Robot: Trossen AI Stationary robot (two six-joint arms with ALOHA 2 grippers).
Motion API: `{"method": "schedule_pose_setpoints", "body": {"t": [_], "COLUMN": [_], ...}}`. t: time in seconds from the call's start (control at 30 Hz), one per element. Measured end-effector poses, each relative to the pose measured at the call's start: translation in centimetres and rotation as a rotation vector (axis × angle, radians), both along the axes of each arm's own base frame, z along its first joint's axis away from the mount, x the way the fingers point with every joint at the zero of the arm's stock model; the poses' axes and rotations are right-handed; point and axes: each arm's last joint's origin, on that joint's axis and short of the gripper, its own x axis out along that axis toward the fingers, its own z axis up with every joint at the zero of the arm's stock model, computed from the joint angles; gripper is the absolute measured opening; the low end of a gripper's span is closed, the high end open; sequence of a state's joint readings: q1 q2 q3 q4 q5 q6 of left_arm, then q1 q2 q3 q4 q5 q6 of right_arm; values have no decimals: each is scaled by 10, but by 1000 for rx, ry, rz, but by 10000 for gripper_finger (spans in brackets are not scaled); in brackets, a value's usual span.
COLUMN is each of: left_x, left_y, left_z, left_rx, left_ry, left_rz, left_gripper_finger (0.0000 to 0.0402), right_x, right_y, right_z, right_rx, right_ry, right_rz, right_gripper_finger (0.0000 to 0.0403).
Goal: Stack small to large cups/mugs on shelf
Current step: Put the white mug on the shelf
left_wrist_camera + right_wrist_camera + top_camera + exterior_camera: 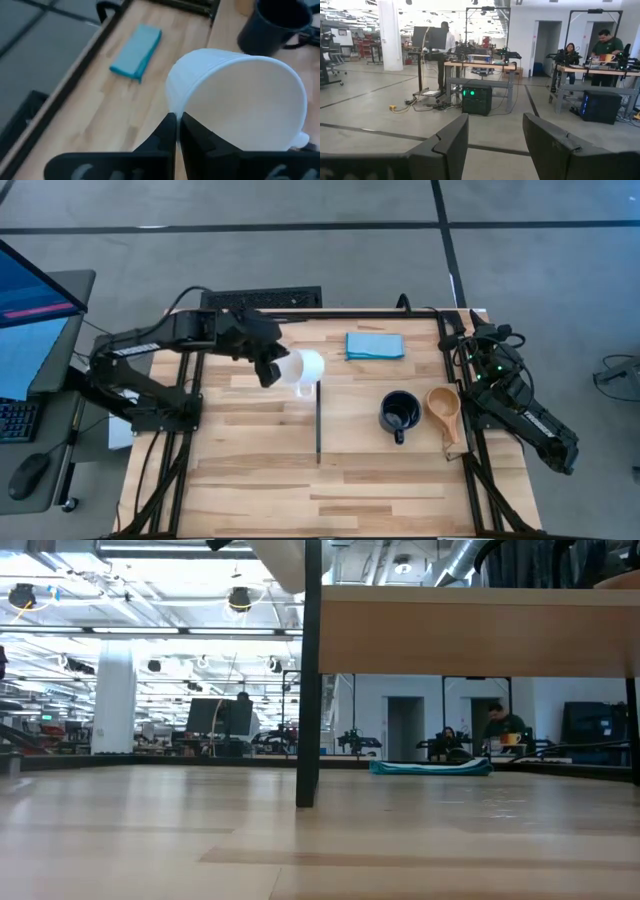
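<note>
The white mug (305, 369) is hanging tilted just beside the shelf's (390, 395) black strip, its rim pinched in the left gripper (271, 370) — arm reaching in from the left; one black mug (399, 414) and one wooden cup (443, 407) are sitting on the shelf; the right gripper (495, 145) is waiting at the table's right edge, fingers apart — holding nothing.

No readable text, labels or numbers anywhere.

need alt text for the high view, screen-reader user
Seen from above, the left gripper is shut on the rim of a white mug, holding it sideways just left of the shelf. The black mug and tan wooden cup sit near the shelf's right edge, a blue cloth behind them; the right gripper waits open there.
</note>
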State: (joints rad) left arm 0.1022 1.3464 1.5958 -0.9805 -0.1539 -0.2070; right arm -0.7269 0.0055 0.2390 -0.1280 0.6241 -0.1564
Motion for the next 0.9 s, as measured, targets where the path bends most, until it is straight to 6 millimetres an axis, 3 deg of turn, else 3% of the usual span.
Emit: {"method": "schedule_pose_setpoints", "body": {"t": [0.23,0.6,0.9], "left_x": [35,100,129], "left_y": [4,1,-11], "left_z": [1,12,-12], "left_rx": [-64,-148,-230], "left_ry": [149,213,293], "left_rz": [-21,-163,-184], "left_gripper_finger": [0,0,0], "right_x": [1,1,1], "right_y": [0,0,0], "right_z": [-1,-4,-4], "right_rx": [7,33,36], "right_ry": [-3,5,9], "right_rz": [14,17,16], "right_gripper_finger": [210,210,210]}}
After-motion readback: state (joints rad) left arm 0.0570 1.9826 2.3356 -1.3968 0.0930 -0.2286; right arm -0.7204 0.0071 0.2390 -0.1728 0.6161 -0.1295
